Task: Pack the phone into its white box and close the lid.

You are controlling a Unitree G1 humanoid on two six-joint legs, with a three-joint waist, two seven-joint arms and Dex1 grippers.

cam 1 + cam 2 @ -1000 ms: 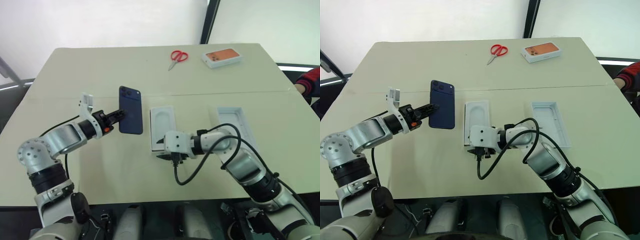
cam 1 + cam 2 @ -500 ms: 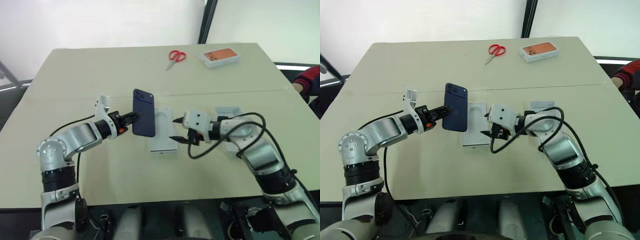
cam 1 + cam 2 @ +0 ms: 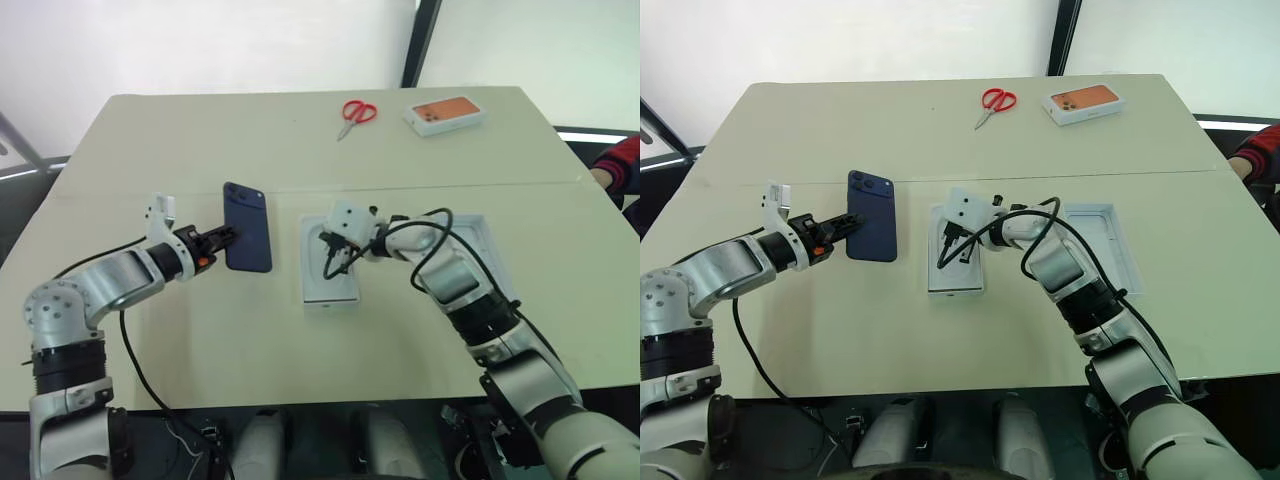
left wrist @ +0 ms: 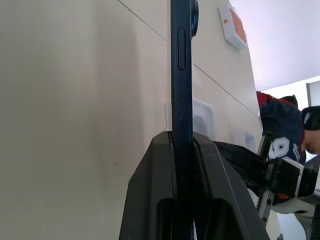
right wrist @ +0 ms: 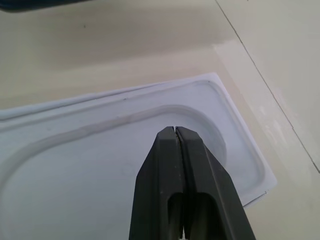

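Observation:
My left gripper (image 3: 228, 237) is shut on the middle of the left long edge of the dark blue phone (image 3: 248, 240), which it holds above the table, left of the white box. In the left wrist view the phone (image 4: 181, 50) stands edge-on between the fingers (image 4: 150, 200). The white box (image 3: 325, 295) lies in the middle with a thin moulded insert (image 5: 100, 165) on top. My right gripper (image 3: 328, 262) is shut, its tips (image 5: 174, 129) just over the insert's oval recess, with nothing visible between them. The lid (image 3: 1110, 250) lies inner face up to the right, partly behind my right arm.
Red scissors (image 3: 355, 113) and an orange-topped white box (image 3: 445, 113) lie at the table's far side. A person's red and dark sleeve (image 3: 622, 165) shows at the right edge. A seam (image 3: 150, 192) crosses the table behind the white box.
My right gripper has reached forward over the insert and gone from open to shut. My left hand carried the phone toward the box, then back to the left.

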